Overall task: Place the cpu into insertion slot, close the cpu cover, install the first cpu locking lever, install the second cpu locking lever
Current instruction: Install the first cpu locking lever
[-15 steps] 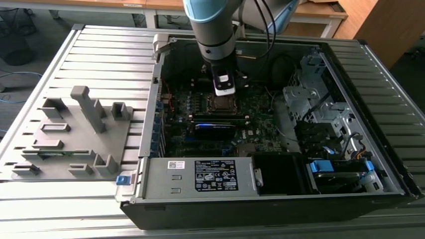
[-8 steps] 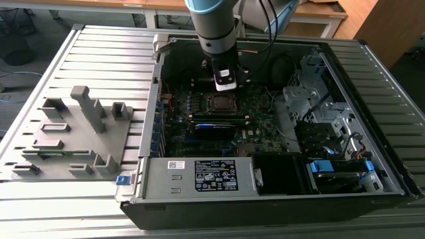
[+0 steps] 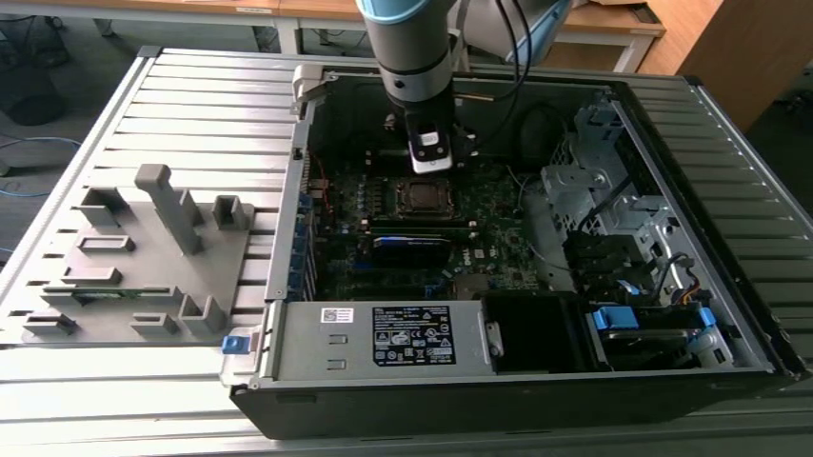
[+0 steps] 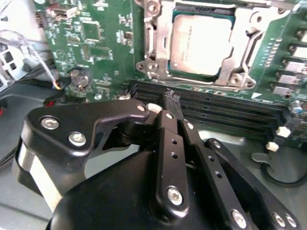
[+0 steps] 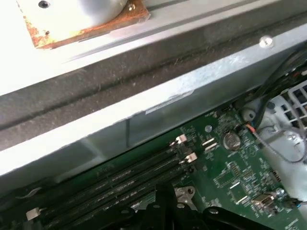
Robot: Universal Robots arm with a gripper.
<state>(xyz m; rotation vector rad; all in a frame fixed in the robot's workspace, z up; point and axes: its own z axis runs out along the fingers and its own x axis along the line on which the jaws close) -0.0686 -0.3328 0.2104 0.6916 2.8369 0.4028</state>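
Right now I see the cpu (image 4: 201, 44) lying flat in the slot (image 4: 158, 72) under the cover (image 4: 165, 28) — faint print on top, unreadable. My gripper (image 4: 171, 98) hovers empty above the memory slots (image 4: 225, 108), fingers pinched together.

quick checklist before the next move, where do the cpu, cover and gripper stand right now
1. The cpu lies flat in the insertion slot: ok.
2. The cpu cover is down around the chip: ok, as far as the second wrist view shows.
3. Both locking levers latched: cannot tell.
4. The gripper is shut and holds nothing: ok.
5. Gripper tip off the socket, above the memory slots: ok.
6. Touching those slots: cannot tell.
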